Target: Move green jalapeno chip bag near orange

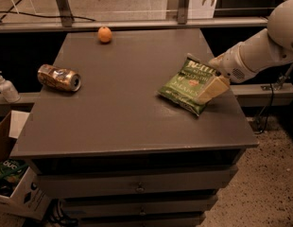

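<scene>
**A:** Whereabouts of the green jalapeno chip bag?

**B:** On the table, close to the right edge, roughly midway between the near and far right corners. Lying slantwise, white lettering toward the far edge, small reddish picture in the middle of its face.

**A:** And the gripper?

**B:** At the bag's right side, overlapping it from the direction of the right edge. Carried on a white arm reaching in from beyond that edge. Clamped or spread: cannot tell.

**A:** Bag lifted off the surface?

**B:** Cannot tell either. Near left corner of the bag seemingly down on the tabletop.

**A:** Position of the orange?

**B:** Near the far edge, toward the far left corner. Well apart from the bag, with a broad stretch of bare tabletop between.

**A:** Anything else up there?

**B:** A crushed gold-brown can, on its side by the left edge, silvery end turned toward the right. Apart from both orange and bag.

**A:** Around the table?

**B:** Drawers under the near edge. A pump bottle on a ledge past the left edge. A cardboard box on the floor by the near left corner.
</scene>
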Controlling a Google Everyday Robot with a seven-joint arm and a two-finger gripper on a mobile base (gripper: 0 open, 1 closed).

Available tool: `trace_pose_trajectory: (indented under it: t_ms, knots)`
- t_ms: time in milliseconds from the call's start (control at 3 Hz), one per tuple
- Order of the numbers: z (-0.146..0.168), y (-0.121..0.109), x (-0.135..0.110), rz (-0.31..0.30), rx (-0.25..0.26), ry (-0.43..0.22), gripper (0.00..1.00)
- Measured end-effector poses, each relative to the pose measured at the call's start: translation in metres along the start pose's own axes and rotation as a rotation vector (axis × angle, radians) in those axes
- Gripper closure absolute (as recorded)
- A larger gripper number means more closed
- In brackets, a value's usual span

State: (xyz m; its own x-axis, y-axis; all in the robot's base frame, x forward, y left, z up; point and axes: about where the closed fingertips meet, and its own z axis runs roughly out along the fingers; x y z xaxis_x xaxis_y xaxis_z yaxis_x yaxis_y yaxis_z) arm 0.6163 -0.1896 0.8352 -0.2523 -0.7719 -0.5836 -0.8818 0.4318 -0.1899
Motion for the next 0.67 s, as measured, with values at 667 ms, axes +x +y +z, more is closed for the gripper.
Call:
trace_pose_trajectory:
  t_ms: [667]
  knots:
    - [0.0031, -0.0028, -0.0015, 0.041, -0.026, -0.024, 0.65]
